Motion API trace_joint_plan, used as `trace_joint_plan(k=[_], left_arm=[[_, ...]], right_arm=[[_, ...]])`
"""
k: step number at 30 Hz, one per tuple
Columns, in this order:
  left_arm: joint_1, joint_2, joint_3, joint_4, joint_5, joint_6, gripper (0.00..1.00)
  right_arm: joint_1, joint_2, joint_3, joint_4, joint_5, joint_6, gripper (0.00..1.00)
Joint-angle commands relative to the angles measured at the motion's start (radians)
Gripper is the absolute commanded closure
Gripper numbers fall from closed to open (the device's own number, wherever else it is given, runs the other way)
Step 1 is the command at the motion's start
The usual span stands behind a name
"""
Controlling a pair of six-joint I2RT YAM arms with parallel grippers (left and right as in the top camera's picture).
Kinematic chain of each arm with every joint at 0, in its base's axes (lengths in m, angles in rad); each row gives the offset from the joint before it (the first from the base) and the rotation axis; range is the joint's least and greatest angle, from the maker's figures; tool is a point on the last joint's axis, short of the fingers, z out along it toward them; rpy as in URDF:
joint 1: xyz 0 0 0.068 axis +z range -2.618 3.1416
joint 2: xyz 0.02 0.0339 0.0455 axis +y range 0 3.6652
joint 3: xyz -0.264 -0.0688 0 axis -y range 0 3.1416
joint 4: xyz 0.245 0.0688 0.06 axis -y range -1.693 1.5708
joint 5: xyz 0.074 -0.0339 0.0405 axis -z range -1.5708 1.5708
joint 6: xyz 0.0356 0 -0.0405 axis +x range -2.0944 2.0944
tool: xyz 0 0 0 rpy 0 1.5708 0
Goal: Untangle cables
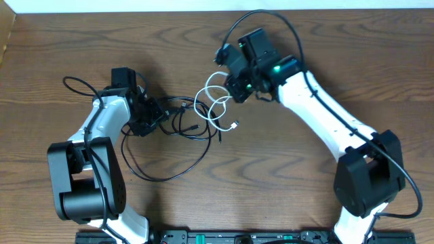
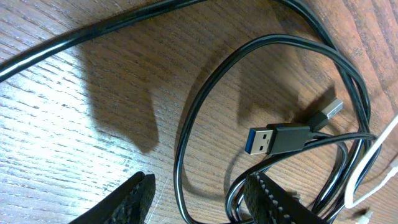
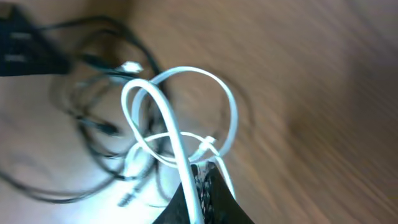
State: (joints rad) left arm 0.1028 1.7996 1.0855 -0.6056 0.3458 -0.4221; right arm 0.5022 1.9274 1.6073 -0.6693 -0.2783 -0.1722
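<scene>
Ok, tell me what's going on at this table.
Two robot arms are untangling a pair of cables on the wooden table. The right gripper, jaws shut, holds a loop of the white cable. The left gripper sits low over the black cable beside its blue USB plug, with its jaws apart and strands between them but not clamped. The two cables overlap between the arms, so they are not yet separated.
</scene>
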Motion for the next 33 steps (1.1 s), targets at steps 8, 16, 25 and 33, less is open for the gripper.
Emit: trace_joint_plan(k=[8, 16, 25, 33], left_arm=[[0.003, 0.011, -0.021, 0.008, 0.001, -0.001, 0.48], [0.003, 0.011, -0.021, 0.019, 0.001, -0.001, 0.48], [0.003, 0.011, -0.022, 0.019, 0.001, -0.001, 0.48], [0.003, 0.011, -0.022, 0.019, 0.001, -0.001, 0.48]], right_arm=[[-0.247, 0.016, -0.005, -0.159, 0.175, 0.053, 0.99], [-0.457, 0.016, -0.005, -0.203, 0.174, 0.198, 0.99], [-0.590, 0.016, -0.005, -0.203, 0.220, 0.284, 0.99], [-0.652, 0.017, -0.011, -0.214, 0.242, 0.355, 0.99]])
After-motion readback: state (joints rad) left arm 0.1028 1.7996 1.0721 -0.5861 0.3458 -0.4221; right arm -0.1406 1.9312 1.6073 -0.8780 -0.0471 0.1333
